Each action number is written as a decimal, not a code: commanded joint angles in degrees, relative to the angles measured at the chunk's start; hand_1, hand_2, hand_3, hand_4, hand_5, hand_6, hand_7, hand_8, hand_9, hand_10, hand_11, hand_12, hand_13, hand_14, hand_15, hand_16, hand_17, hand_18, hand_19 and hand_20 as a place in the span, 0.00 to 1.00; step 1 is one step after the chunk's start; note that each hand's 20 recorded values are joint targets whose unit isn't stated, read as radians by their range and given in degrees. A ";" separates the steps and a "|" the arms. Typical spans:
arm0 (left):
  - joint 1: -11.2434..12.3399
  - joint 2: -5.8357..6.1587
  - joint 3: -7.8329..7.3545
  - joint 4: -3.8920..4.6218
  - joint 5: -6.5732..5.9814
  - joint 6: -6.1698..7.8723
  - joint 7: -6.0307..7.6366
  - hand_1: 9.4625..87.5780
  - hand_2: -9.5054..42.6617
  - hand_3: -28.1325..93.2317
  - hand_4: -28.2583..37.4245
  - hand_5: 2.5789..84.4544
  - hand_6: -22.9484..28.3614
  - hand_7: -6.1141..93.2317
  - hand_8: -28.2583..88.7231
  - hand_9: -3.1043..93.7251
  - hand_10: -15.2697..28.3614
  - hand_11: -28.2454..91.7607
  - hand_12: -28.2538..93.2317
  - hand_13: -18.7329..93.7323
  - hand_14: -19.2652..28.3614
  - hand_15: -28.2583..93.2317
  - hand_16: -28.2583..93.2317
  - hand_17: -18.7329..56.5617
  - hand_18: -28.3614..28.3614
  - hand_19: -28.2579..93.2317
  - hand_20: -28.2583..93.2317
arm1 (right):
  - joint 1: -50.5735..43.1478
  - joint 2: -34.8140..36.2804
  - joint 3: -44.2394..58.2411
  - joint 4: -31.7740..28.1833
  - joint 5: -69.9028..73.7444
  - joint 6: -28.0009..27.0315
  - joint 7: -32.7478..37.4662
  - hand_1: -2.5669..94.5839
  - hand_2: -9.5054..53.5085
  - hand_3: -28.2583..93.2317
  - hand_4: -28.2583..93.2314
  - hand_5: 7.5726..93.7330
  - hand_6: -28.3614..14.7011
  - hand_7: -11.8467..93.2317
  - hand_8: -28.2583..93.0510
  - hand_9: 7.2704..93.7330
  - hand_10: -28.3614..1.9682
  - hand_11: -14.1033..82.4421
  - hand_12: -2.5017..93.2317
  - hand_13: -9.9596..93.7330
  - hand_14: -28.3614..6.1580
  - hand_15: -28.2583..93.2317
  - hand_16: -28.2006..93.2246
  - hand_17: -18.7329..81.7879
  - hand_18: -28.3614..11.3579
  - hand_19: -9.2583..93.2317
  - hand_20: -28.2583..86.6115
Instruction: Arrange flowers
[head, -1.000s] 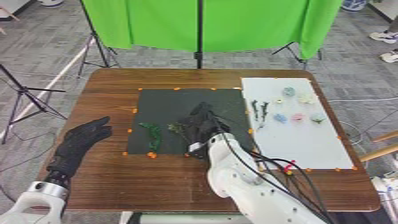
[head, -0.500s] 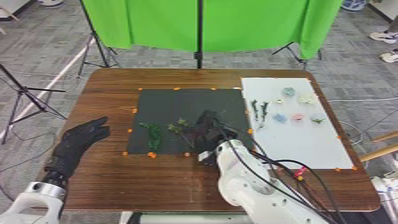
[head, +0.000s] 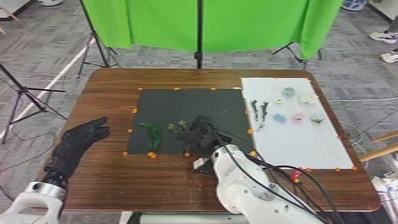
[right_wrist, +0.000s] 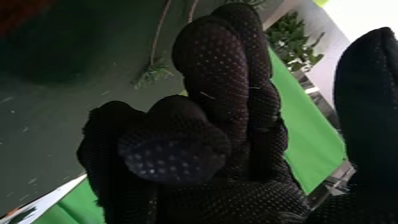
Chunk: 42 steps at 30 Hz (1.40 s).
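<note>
Your R robot hand (head: 204, 134): over dk mat (head: 178, 106), fingers closed, empty afaict, nr green sprigs (head: 182, 126)
Your L robot hand (head: 80, 136): open, empty, L of mat

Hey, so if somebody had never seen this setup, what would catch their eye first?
Probably the bright green cloth hanging behind the table. Next, perhaps, the robot's black-gloved right hand over the dark mat, beside green sprigs. Then the small pastel flowers on the white sheet at the right.
</note>
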 joint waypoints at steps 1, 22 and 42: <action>0.74 -0.42 -0.27 -0.05 0.10 -0.80 -0.94 0.21 0.23 0.77 0.11 0.50 0.56 0.14 0.20 0.47 0.68 0.36 0.32 0.48 0.80 0.34 0.24 0.38 0.73 0.30 0.39 | -0.69 0.33 4.20 -1.31 -3.00 1.96 0.06 0.33 0.00 0.74 0.16 0.87 0.56 0.44 0.17 0.98 0.50 0.54 0.32 1.00 0.73 0.75 0.44 0.89 0.38 1.00 0.71; 1.22 -0.51 -0.91 -0.70 0.41 -0.20 -0.47 0.21 0.23 0.76 0.11 0.50 0.57 0.14 0.20 0.47 0.68 0.36 0.32 0.48 0.79 0.34 0.24 0.38 0.73 0.30 0.39 | 12.64 10.56 9.09 6.76 -12.05 -9.74 10.69 0.35 0.00 0.73 0.16 0.82 0.54 0.38 0.17 0.92 0.48 0.54 0.33 1.00 0.74 0.70 0.53 0.84 0.36 1.00 0.74; 1.55 -0.63 -1.34 -0.92 0.37 -0.13 -0.59 0.22 0.23 0.76 0.11 0.50 0.57 0.14 0.20 0.47 0.68 0.36 0.32 0.48 0.80 0.34 0.24 0.38 0.72 0.30 0.39 | 12.48 11.05 9.13 11.53 -9.46 -15.46 13.81 0.35 0.00 0.72 0.16 0.84 0.54 0.36 0.18 0.93 0.48 0.55 0.34 1.00 0.74 0.71 0.52 0.85 0.37 1.00 0.74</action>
